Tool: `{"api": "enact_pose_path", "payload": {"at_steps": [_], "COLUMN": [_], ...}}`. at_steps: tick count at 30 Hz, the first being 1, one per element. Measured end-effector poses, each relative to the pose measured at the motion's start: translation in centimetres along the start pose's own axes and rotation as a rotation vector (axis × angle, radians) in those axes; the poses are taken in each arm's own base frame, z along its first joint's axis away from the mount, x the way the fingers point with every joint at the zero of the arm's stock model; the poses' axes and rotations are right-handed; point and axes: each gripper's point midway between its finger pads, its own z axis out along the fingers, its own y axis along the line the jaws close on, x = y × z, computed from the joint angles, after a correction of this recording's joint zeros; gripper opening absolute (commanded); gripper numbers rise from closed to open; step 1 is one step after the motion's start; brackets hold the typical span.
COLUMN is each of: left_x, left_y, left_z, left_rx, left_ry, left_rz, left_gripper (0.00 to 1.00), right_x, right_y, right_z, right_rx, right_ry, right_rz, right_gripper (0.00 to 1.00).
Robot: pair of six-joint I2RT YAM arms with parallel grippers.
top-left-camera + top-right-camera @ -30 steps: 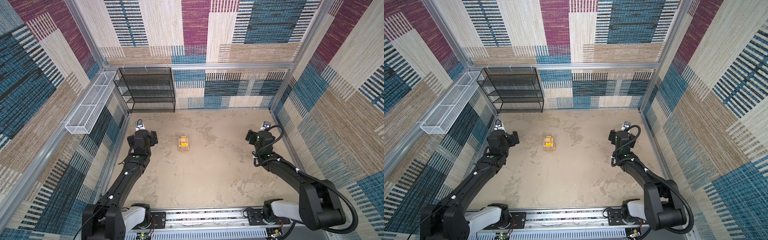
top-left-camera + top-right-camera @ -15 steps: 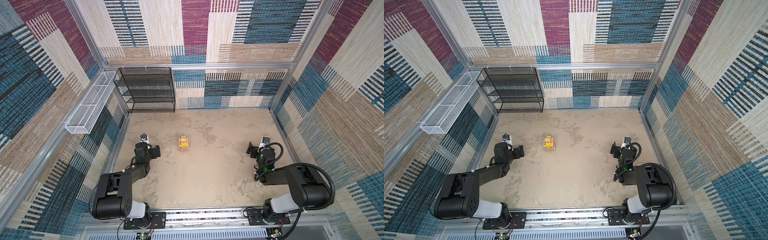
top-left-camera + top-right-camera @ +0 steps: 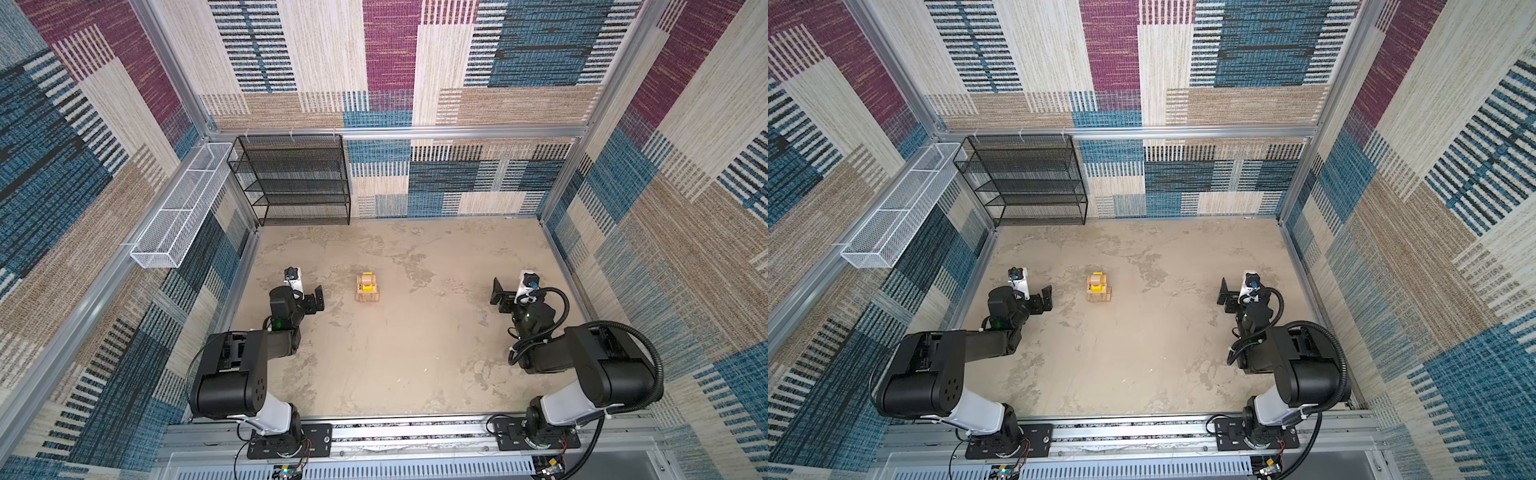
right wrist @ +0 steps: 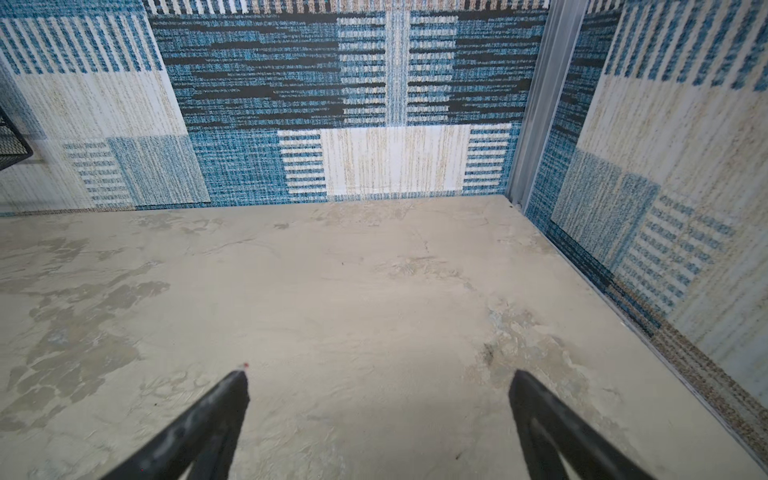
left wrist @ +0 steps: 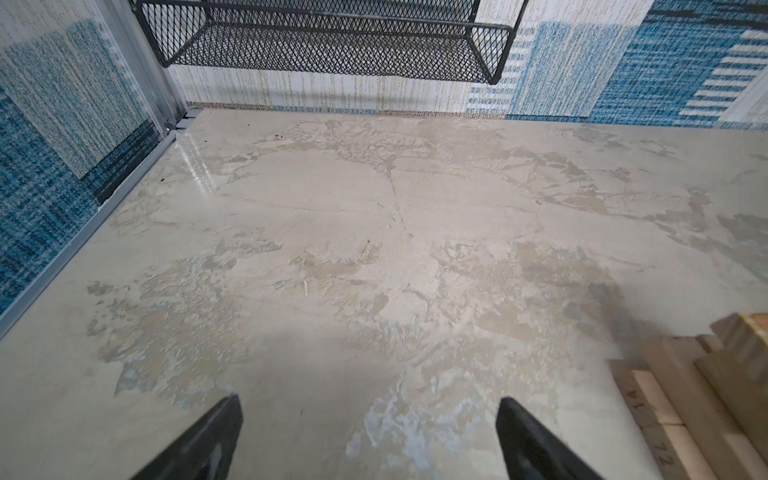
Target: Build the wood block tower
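Note:
The tower (image 3: 367, 287) (image 3: 1098, 286) stands alone near the middle of the table: tan wood blocks at the base, yellow blocks and a rounded tan piece on top. In the left wrist view its tan lower blocks (image 5: 681, 374) show at one edge, one with printed marks. My left gripper (image 3: 305, 291) (image 3: 1034, 291) (image 5: 369, 401) rests low, left of the tower and apart from it, open and empty. My right gripper (image 3: 511, 291) (image 3: 1236, 291) (image 4: 380, 374) sits far to the right, open, with only bare table between its fingers.
A black mesh shelf (image 3: 299, 178) stands at the back left corner. A white wire basket (image 3: 183, 208) hangs on the left wall. Patterned carpet walls close in the table (image 3: 415, 353) on three sides. Both arms are folded back by the front rail (image 3: 415, 432).
Both arms have drawn back toward the front rail and folded down, so the grippers sit lower and nearer the front. The tower has not moved. Both grippers stayed open.

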Motion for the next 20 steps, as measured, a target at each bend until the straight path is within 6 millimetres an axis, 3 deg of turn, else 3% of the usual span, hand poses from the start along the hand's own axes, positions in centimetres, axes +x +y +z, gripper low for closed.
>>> {"api": "enact_pose_path", "payload": {"at_steps": [20], "left_x": [-0.04], "left_y": [-0.44], "left_z": [0.05], "left_rx": [0.021], "left_ry": [-0.003], "left_rz": [0.005], "left_gripper": [1.00], "right_x": [-0.02], "right_y": [0.00], "right_z": [0.00], "right_rx": [0.000], "right_ry": [-0.001], "right_rz": [0.000], "right_gripper": [1.00]}}
